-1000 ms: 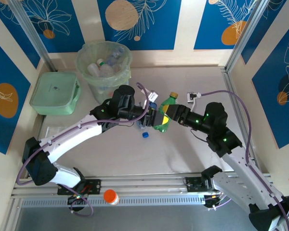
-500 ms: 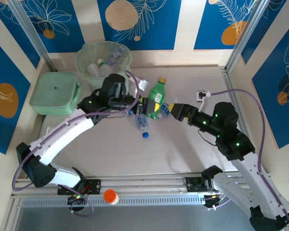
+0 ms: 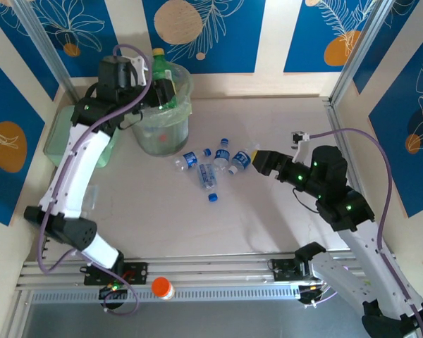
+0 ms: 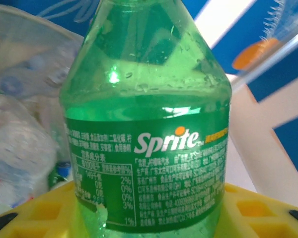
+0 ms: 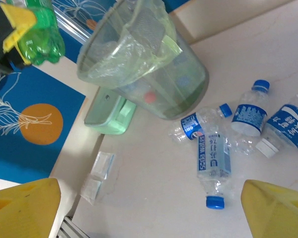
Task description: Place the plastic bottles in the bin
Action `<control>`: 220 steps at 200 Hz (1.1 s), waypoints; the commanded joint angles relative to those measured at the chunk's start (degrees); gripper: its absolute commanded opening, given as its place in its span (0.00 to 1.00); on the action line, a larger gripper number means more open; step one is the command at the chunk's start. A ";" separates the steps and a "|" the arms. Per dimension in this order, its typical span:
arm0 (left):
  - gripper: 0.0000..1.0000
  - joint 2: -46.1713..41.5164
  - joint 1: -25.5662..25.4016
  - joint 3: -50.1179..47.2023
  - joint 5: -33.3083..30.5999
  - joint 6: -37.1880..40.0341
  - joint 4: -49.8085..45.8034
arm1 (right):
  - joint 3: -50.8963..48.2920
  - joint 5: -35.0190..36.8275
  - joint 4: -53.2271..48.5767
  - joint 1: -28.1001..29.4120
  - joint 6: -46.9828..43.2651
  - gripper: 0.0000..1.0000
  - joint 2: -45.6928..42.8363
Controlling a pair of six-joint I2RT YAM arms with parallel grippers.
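Green plastic Sprite bottle [image 4: 149, 124] — likely light, slick, crushable; hold mid-label | left gripper [image 3: 163, 86] clamped on it over translucent green bin [image 3: 155, 137] | right gripper [image 3: 258, 161] — jaws apart

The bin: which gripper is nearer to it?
Left. The left gripper holds the green Sprite bottle close by the rim of the bin. The right gripper is well off to its right, beyond the clear bottles.

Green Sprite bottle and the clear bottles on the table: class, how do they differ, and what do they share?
The green Sprite bottle is green, yellow-capped; the clear bottles carry blue labels. The left gripper holds it aloft; they lie flat. Both are plastic drink bottles.
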 commanded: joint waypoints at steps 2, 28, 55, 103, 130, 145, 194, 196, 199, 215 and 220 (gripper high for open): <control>0.30 6.00 2.13 7.28 -6.92 -1.90 -6.58 | -1.19 -0.82 0.25 -0.56 -1.52 0.94 0.38; 0.28 12.74 4.35 15.83 -9.18 -6.26 -10.89 | -1.66 -1.06 0.45 -1.22 -1.97 0.94 1.10; 0.28 17.82 6.06 21.93 -10.47 -5.10 -12.82 | -2.53 -1.26 1.00 -1.82 -2.43 0.94 1.63; 0.28 22.41 8.54 26.02 -20.02 0.79 -15.06 | -4.12 -2.87 2.00 -2.80 -1.65 0.93 3.04; 0.29 24.96 9.30 27.56 -22.14 4.72 -16.19 | -3.93 -4.74 2.50 -2.99 -1.00 0.93 3.89; 0.29 26.00 9.34 27.66 -23.60 6.25 -16.54 | -3.73 -5.03 2.52 -3.07 -0.91 0.93 4.75; 0.33 29.47 9.30 27.44 -21.72 8.91 -17.42 | -2.55 -5.30 3.11 -3.00 0.32 0.93 7.92; 0.33 29.59 9.32 27.43 -21.46 8.95 -17.39 | -2.55 -5.30 3.18 -2.99 0.45 0.93 8.00; 0.33 29.81 9.32 27.40 -21.17 9.04 -17.46 | -2.50 -5.34 3.20 -3.00 0.61 0.93 8.24; 0.33 30.67 9.18 27.40 -19.16 9.05 -17.68 | -2.12 -5.58 3.35 -2.94 1.43 0.92 9.01; 0.33 30.85 9.19 27.35 -18.82 8.99 -17.76 | -2.02 -5.65 3.38 -2.85 1.61 0.92 9.10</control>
